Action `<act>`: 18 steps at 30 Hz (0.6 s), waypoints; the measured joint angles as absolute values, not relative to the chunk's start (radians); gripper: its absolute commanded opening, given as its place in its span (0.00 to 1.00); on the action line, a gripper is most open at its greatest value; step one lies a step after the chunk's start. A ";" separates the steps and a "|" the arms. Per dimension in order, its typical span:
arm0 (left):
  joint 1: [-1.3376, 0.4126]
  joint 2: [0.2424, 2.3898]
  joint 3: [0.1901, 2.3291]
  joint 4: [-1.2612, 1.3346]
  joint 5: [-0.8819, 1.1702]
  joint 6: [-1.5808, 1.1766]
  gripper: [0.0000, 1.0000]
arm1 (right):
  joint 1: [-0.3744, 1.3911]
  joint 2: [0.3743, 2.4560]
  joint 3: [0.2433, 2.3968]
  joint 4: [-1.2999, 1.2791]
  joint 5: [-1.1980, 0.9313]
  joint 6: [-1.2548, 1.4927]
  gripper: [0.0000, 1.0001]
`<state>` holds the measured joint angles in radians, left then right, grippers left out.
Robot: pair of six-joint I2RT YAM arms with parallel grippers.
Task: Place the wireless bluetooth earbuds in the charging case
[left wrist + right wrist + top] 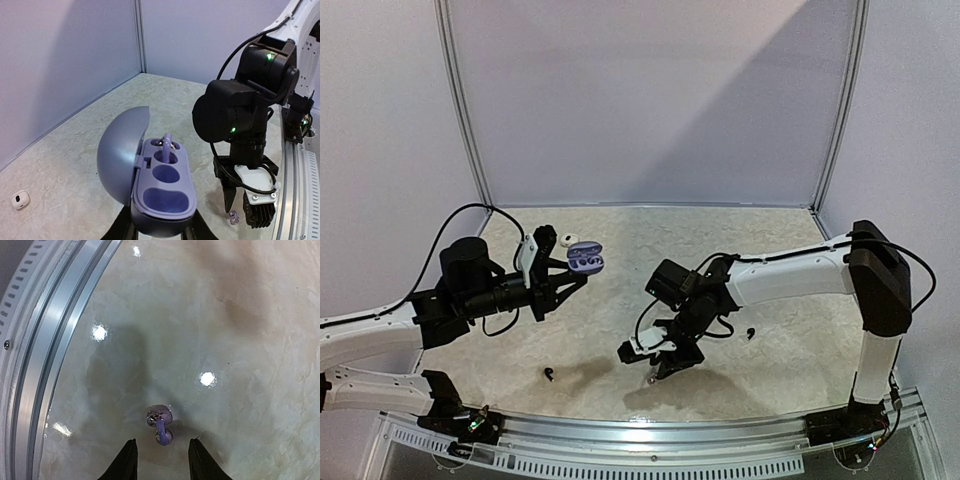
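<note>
Holding the charging case off the surface with the left gripper, jaws clamped on its lower shell, at centre-left of the top view. Kept roughly level, lid tipped back, presumably to present the hollows upward and toward the other arm. Seated in the far hollow already: one lilac earbud, poking up. Nearer hollows bare.

Hovering low with the right gripper at lower centre of the top view, close to the metal rail. Jaws apart, one on either side of a lilac-silver earbud, not touching it. Lying flat, rounded head away from the camera, stem end pointing back into the gap. Lined up that way, probably, to pinch across the narrow stem rather than the slippery head.

Elsewhere on the surface, well apart: a white earbud at lower left of the left wrist view, a black earbud at lower left of the top view, a second black earbud to the right of the right arm.

Judged as pick-up in hand, carry to the case not yet begun.
</note>
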<state>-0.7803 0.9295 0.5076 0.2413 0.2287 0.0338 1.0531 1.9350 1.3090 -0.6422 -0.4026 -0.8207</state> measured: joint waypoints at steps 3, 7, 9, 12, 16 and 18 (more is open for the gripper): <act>-0.780 0.929 0.508 0.241 0.229 0.035 0.00 | 1.053 1.953 1.311 -0.641 -0.401 -0.823 0.24; -0.780 0.929 0.508 0.241 0.228 0.036 0.00 | 1.053 1.967 1.317 -0.632 -0.397 -0.825 0.22; -0.780 0.929 0.508 0.241 0.228 0.036 0.00 | 1.053 1.968 1.317 -0.627 -0.397 -0.825 0.21; -0.780 0.929 0.508 0.241 0.228 0.038 0.00 | 1.053 1.969 1.317 -0.620 -0.398 -0.825 0.19; -0.780 0.929 0.508 0.241 0.228 0.038 0.00 | 1.053 1.969 1.317 -0.620 -0.398 -0.823 0.17; -0.780 0.929 0.508 0.241 0.228 0.039 0.00 | 1.053 1.969 1.317 -0.620 -0.399 -0.825 0.17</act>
<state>-0.7803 0.9295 0.5076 0.2413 0.2283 0.0387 1.0531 1.9686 1.3174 -0.6201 -0.3992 -0.8246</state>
